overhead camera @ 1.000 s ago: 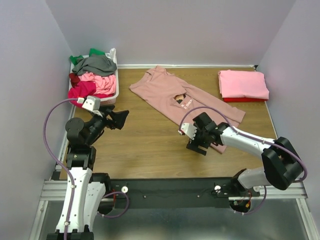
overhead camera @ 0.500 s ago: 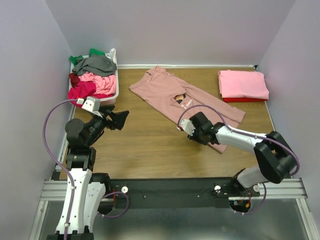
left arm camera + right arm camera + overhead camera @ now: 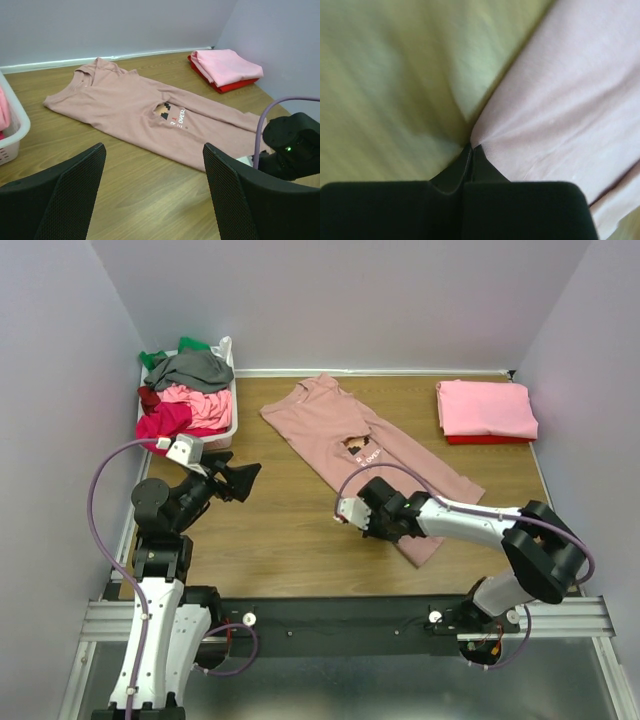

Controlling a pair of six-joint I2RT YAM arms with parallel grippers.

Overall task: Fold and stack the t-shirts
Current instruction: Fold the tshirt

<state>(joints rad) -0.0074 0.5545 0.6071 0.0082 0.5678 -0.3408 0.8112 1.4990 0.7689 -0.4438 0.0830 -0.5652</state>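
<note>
Basket (image 3: 234,400): a white plastic one is sitting at the far left corner of the table (image 3: 290,530), against the left wall.
Basket contents: unfolded shirts are heaping above the rim. A grey tee (image 3: 190,367) is lying on top with a green tee (image 3: 186,344) behind it, a pink tee (image 3: 192,395) under the grey, and a red tee (image 3: 165,421) is spilling toward the near end.
Left gripper (image 3: 243,476): it is hanging above the wood near the basket's near end, jaws standing wide, gripping nothing.
Dusty-pink t-shirt (image 3: 335,430): it is lying spread diagonally across the middle of the table, collar toward the far left, pixel print and white text facing up.
Right gripper (image 3: 471,150): it is pinching the near edge of the dusty-pink t-shirt, jaws closed tight on a pucker of cloth.
Folded stack: a folded pink tee (image 3: 487,406) is resting on a folded red tee (image 3: 480,439) at the far right corner.
</note>
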